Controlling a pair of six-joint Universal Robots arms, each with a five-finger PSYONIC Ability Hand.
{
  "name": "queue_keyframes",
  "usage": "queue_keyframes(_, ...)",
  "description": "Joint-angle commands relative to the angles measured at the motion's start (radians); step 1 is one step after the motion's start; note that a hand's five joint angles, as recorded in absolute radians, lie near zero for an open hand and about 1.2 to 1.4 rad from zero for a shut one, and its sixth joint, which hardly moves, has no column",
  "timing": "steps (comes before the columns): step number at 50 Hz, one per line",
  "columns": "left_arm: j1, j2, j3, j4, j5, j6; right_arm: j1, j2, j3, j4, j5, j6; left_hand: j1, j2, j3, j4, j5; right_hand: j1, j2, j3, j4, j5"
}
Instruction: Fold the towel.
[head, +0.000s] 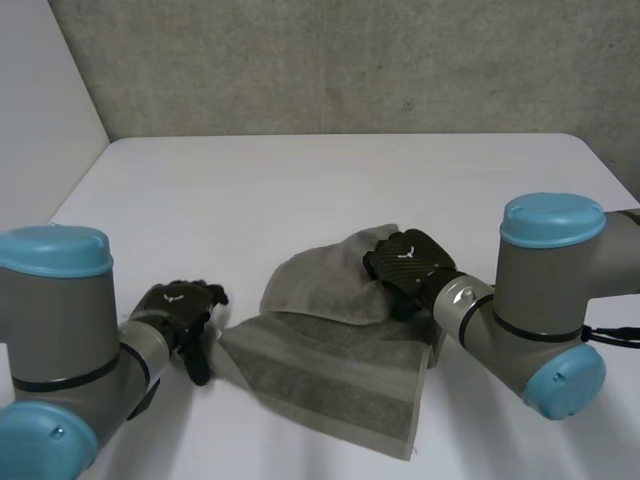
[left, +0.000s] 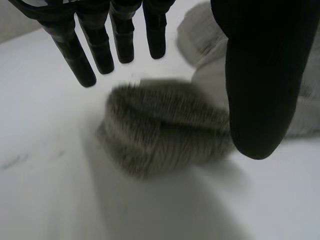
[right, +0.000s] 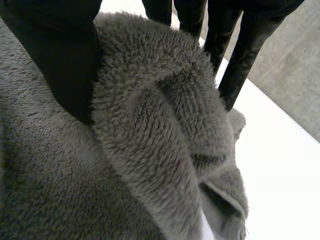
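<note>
Here, head view: the towel (head: 330, 370) lies rumpled on the white table (head: 300, 180), its first fold barely begun. The right hand (head: 405, 262) clamps a raised bunch; the left hand (head: 180, 310) is just beside a corner. Left wrist view: fingers (left: 75, 55) straight, apart, the corner under the palm, ungripped. Right wrist view: thumb (right: 60, 55) and fingers pinch a thick ridge. Most folding apparently remains.

A white table (head: 300, 190) spreads across the middle and lower frame. A mottled grey concrete wall (head: 350, 60) spans the top, meeting a plain white wall (head: 40, 100) at upper left.
</note>
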Motion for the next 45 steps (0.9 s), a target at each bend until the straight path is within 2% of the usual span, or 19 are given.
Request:
queue_keyframes(1,0.005,-0.046,0.045,0.085,-0.022,0.001,0.013,0.012,-0.089,-0.083,0.018,0.018,1.092,1.095,1.095,1.097,1.098,0.722,0.591,0.599,0.604,0.632)
queue_keyframes(8,-0.001,-0.050,0.136,0.217,-0.024,0.018,0.013,-0.010,-0.209,-0.186,0.099,0.051,1.094,1.097,1.097,1.099,1.100,0.722,0.591,0.599,0.604,0.632)
queue_keyframes(10,-0.003,-0.058,0.174,0.237,-0.024,0.029,0.012,-0.052,-0.258,-0.259,0.163,0.106,1.094,1.097,1.097,1.099,1.100,0.722,0.591,0.599,0.604,0.632)
queue_keyframes(16,0.003,-0.066,0.351,0.297,-0.035,0.066,0.001,-0.138,-0.261,-0.436,0.227,0.225,1.094,1.097,1.097,1.099,1.100,0.722,0.591,0.599,0.604,0.632)
queue_keyframes(18,0.000,-0.032,0.378,0.413,-0.044,0.063,-0.020,-0.193,-0.228,-0.528,0.260,0.293,1.094,1.097,1.097,1.099,1.100,0.722,0.591,0.599,0.604,0.632)
queue_keyframes(21,-0.003,0.011,0.367,0.478,-0.045,0.063,-0.041,-0.214,-0.199,-0.536,0.265,0.304,1.094,1.097,1.097,1.099,1.100,0.722,0.591,0.599,0.604,0.632)
queue_keyframes(23,-0.008,0.078,0.311,0.569,-0.042,0.069,-0.080,-0.246,-0.145,-0.473,0.263,0.295,1.094,1.097,1.097,1.099,1.100,0.722,0.591,0.599,0.604,0.632)
queue_keyframes(24,-0.008,0.079,0.311,0.570,-0.042,0.069,-0.080,-0.246,-0.145,-0.473,0.263,0.295,1.094,1.097,1.097,1.099,1.100,0.722,0.591,0.599,0.604,0.632)
queue_keyframes(26,-0.011,0.123,0.237,0.594,-0.036,0.072,-0.106,-0.264,-0.110,-0.293,0.245,0.266,1.094,1.097,1.097,1.099,1.100,0.722,0.591,0.599,0.604,0.632)
queue_keyframes(27,-0.011,0.123,0.237,0.594,-0.036,0.072,-0.106,-0.264,-0.110,-0.292,0.245,0.266,1.094,1.097,1.097,1.099,1.100,0.722,0.591,0.599,0.604,0.632)
queue_keyframes(28,-0.011,0.134,0.198,0.588,-0.035,0.072,-0.123,-0.266,-0.091,-0.167,0.224,0.239,1.094,1.097,1.097,1.099,1.100,0.722,0.591,0.599,0.604,0.632)
queue_keyframes(29,-0.011,0.134,0.197,0.588,-0.035,0.072,-0.123,-0.266,-0.091,-0.166,0.224,0.238,1.094,1.097,1.097,1.099,1.100,0.722,0.591,0.599,0.604,0.632)
queue_keyframes(31,-0.011,0.137,0.112,0.565,-0.026,0.080,-0.165,-0.258,-0.026,0.077,0.163,0.164,1.094,1.097,1.097,1.099,1.100,0.722,0.591,0.599,0.604,0.632)
queue_keyframes(32,-0.011,0.137,0.111,0.565,-0.025,0.080,-0.165,-0.258,-0.025,0.078,0.162,0.163,1.094,1.097,1.097,1.099,1.100,0.722,0.591,0.599,0.604,0.632)
queue_keyframes(34,-0.006,0.125,0.043,0.524,0.008,0.078,-0.191,-0.249,0.082,0.243,0.074,0.076,1.094,1.097,1.097,1.099,1.100,0.722,0.591,0.599,0.604,0.632)
queue_keyframes(35,-0.006,0.125,0.042,0.524,0.008,0.078,-0.191,-0.249,0.082,0.243,0.073,0.076,1.094,1.097,1.097,1.099,1.100,0.722,0.591,0.599,0.604,0.632)
queue_keyframes(37,-0.001,0.115,0.012,0.498,0.030,0.078,-0.202,-0.229,0.204,0.272,-0.034,0.004,1.094,1.097,1.097,1.099,1.100,0.722,0.591,0.599,0.604,0.632)
queue_keyframes(39,0.002,0.077,-0.034,0.435,0.068,0.078,-0.205,-0.217,0.244,0.282,-0.063,-0.011,1.094,1.097,1.097,1.099,1.100,0.722,0.591,0.599,0.604,0.632)
queue_keyframes(45,-0.004,0.042,-0.053,0.337,0.090,0.078,-0.209,-0.218,0.308,0.306,-0.102,-0.015,1.094,1.097,1.097,1.099,1.100,0.711,0.580,0.589,0.593,0.622)
